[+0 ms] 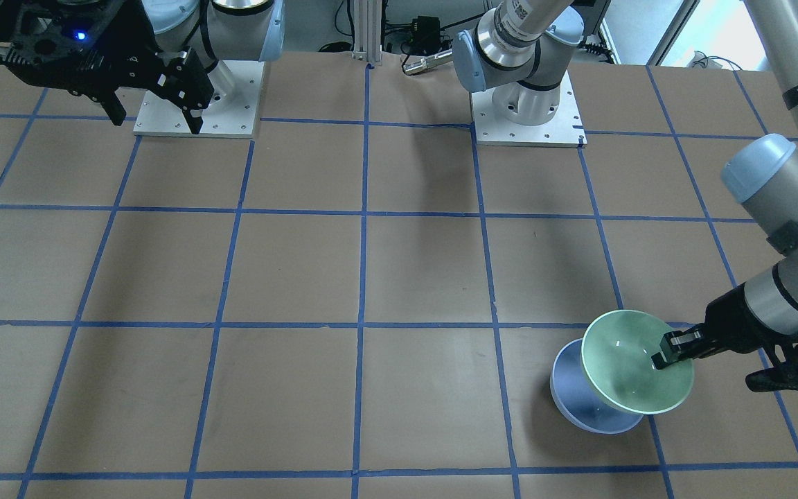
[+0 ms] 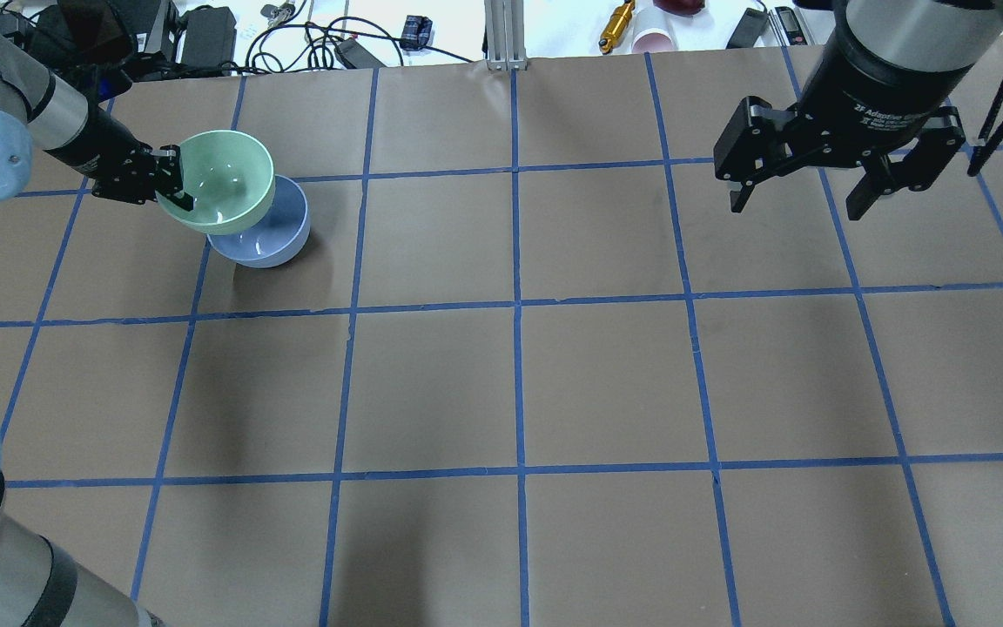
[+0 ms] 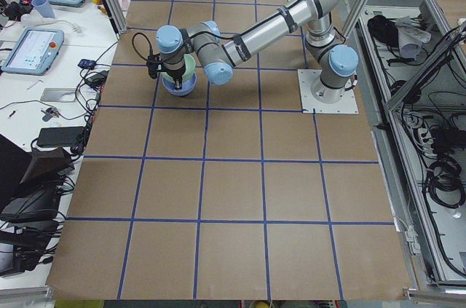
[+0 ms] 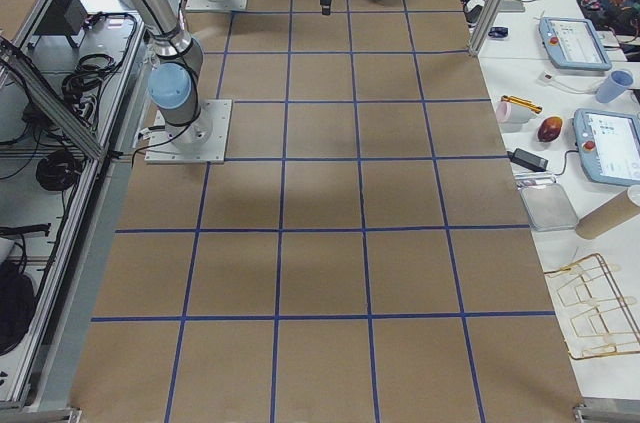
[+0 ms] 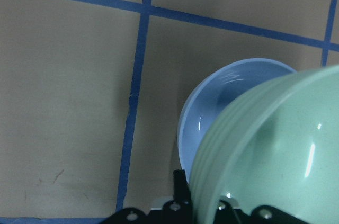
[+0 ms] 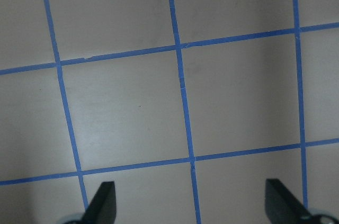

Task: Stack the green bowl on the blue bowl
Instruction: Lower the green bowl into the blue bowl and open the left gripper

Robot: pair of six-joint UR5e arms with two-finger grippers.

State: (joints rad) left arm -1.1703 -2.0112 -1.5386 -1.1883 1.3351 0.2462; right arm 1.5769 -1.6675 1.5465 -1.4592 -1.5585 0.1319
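My left gripper [image 2: 172, 185] is shut on the rim of the green bowl [image 2: 225, 178] and holds it tilted, partly over the blue bowl [image 2: 273, 235]. In the front-facing view the green bowl [image 1: 631, 364] overlaps the blue bowl [image 1: 579, 398], which rests on the table. The left wrist view shows the green bowl [image 5: 275, 150] close up with the blue bowl [image 5: 222, 102] behind it. My right gripper [image 2: 806, 200] is open and empty, high above the table on the far right side; it also shows in the front-facing view [image 1: 156, 118].
The brown table [image 2: 510, 383] carries a grid of blue tape lines. Cables, a gold cylinder [image 2: 616, 24] and other gear lie beyond the far table edge. The arm bases [image 1: 527, 118] stand on metal plates at the robot's side.
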